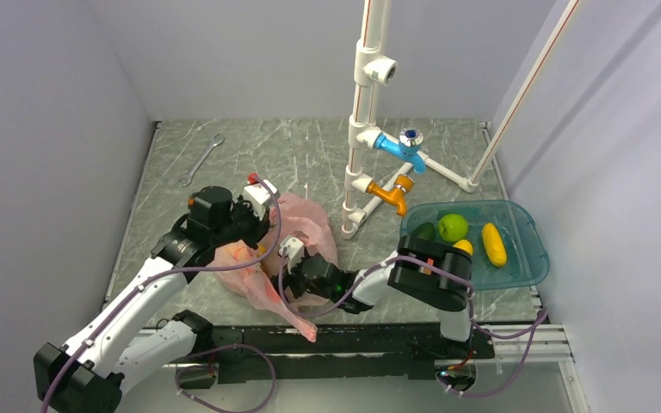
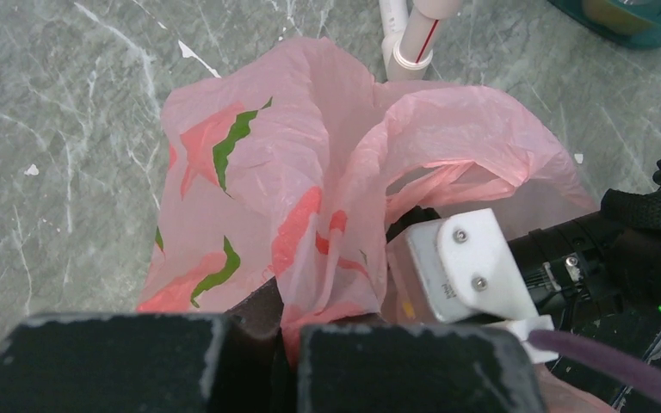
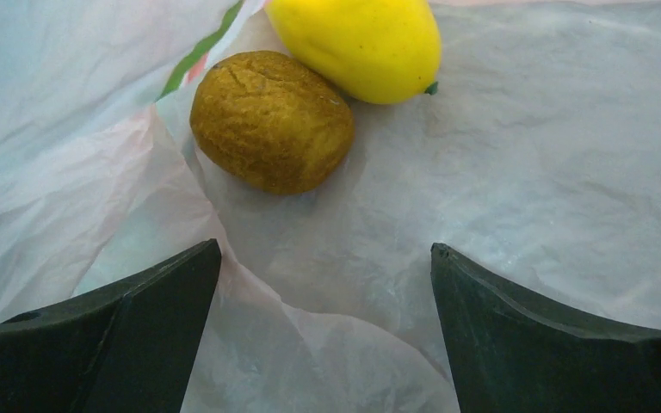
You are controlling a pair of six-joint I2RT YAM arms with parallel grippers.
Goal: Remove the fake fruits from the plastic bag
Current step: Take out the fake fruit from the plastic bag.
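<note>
Right claw (image 3: 325, 258) stands wide open inside the bag (image 3: 525, 172), with nothing between its fingers. The left claw (image 2: 286, 331) is pinched tight on a fold of the bag's upper edge and holds the mouth up.

The step in hand looks like the reach for the next fruit: some already lie outside, and two show within. As I judge it, the next move asks the right claw to go forward and a little to its left until the brown fruit (image 3: 271, 120) sits between the fingers. It then has to close without trapping the film that bulges up beside its left finger. The left claw's pinch needs to hold, or the mouth will sag.

Around the right claw, the bag is thin, crinkled and pink, with red and green prints. Behind that claw, past its own arm, a teal tub (image 1: 529, 267) holds a green apple (image 1: 453, 227) and a yellow mango (image 1: 493, 243). Just ahead and left of centre lies the brown fruit, oval, dull and wrinkled. Beyond it, touching or nearly so, lies a glossy yellow fruit (image 3: 357, 43).
</note>
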